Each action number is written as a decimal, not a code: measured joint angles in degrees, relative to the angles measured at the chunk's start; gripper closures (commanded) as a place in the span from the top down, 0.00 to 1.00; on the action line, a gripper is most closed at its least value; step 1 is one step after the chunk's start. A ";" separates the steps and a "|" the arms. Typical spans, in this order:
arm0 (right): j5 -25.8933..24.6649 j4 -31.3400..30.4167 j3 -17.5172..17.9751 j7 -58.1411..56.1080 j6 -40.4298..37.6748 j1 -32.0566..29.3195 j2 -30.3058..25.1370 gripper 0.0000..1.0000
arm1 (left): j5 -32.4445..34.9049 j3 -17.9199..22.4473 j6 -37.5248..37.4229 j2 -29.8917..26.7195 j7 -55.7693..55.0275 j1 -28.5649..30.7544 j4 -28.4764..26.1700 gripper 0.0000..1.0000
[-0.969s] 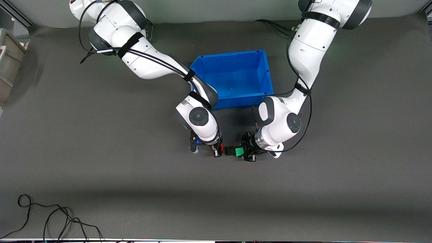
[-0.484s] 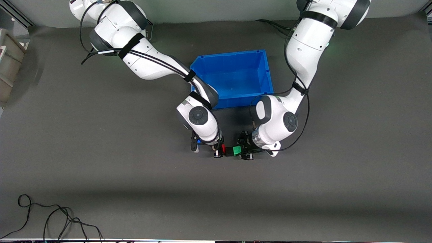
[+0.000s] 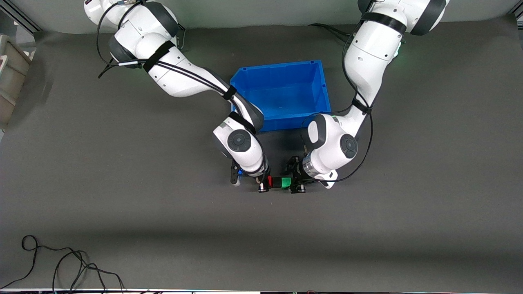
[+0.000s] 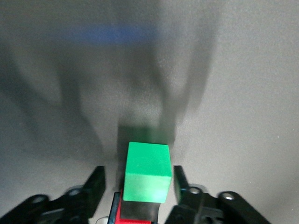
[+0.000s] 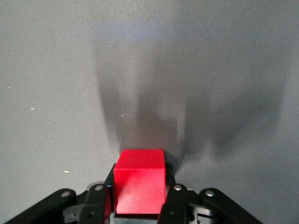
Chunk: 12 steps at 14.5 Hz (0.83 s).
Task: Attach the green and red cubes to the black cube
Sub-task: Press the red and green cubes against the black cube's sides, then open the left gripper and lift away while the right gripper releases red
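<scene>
Left gripper (image 3: 295, 181) shifted closer toward right gripper (image 3: 263, 182), green cube (image 3: 286, 181) clamped, its black end now against red cube, red cube (image 3: 270, 180) clamped by right gripper.

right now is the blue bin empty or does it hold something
Empty: the front view shows only the bare blue floor inside the blue bin.
</scene>
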 measured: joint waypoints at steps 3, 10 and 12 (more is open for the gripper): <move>0.00 0.02 0.00 0.01 0.00 0.00 0.01 0.62 | 1.84 1.26 -0.64 -0.09 0.00 0.36 0.51 1.00; -0.12 0.61 -0.26 0.09 1.04 0.00 0.68 1.00 | 20.06 13.23 -18.53 -6.54 1.58 3.14 1.40 1.00; -0.67 0.06 -1.33 -0.23 1.20 -0.05 -1.30 1.00 | 22.55 15.16 -22.91 -9.26 7.79 4.98 1.44 1.00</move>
